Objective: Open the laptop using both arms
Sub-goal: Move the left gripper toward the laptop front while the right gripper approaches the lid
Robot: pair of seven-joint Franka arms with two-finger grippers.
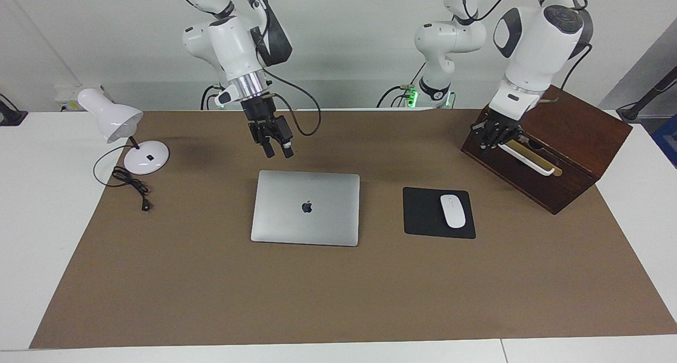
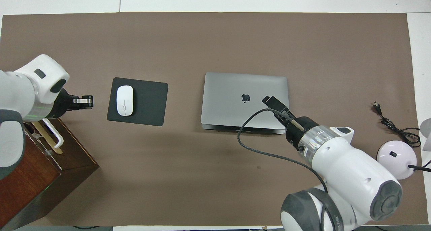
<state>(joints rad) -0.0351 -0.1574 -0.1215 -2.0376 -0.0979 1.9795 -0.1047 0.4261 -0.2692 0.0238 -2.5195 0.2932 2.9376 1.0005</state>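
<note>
The right gripper [image 1: 278, 151] hangs with jaws parted and empty over the brown mat, at the robot-side edge of the thin silver-grey laptop [image 1: 305, 208]. The left gripper [image 1: 487, 141], fingertips closed together and holding nothing, hovers at the corner of the dark wooden box [image 1: 550, 141] beside its white handle [image 1: 526, 159]. The laptop lies slightly open mid-mat, beside the black mouse pad [image 1: 426, 215] bearing a white mouse [image 1: 453, 210].

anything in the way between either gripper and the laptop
Nothing visible. The right gripper hangs in the air near the slightly open laptop. Between the left gripper, by the wooden box, and the laptop, only the flat mouse pad and mouse lie.
</note>
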